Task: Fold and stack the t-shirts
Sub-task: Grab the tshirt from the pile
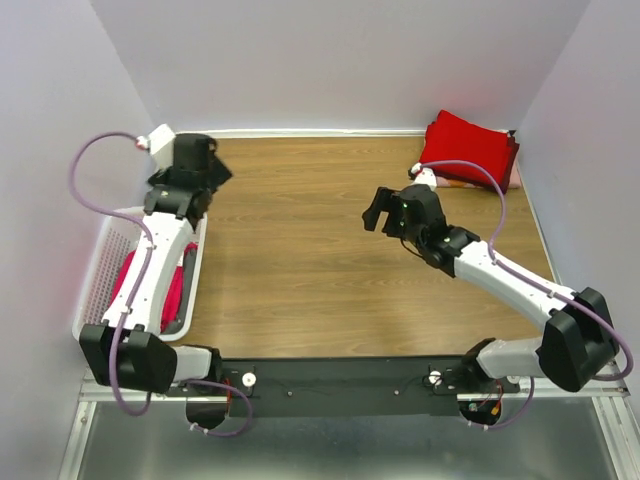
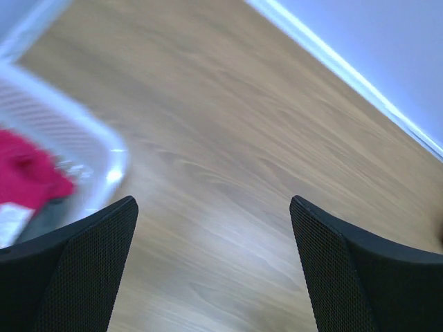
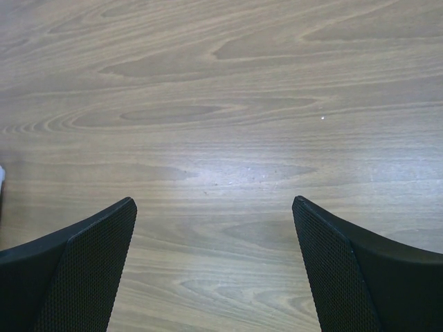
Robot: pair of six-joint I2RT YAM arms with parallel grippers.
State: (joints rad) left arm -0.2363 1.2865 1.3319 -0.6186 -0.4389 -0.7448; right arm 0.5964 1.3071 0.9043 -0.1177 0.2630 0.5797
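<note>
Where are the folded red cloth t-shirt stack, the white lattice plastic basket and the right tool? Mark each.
folded red cloth t-shirt stack [image 1: 468,148], top view, top layer.
white lattice plastic basket [image 1: 98,268], top view, left wall.
right tool [image 1: 378,208], top view, between fingertips.

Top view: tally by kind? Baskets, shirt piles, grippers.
Basket: 1
Shirt piles: 2, the red stack folded in the far right corner and the pink-red heap in the basket; shirts per pile cannot be told
Grippers: 2, the left gripper and the right gripper, both open and empty
Total: 5
</note>
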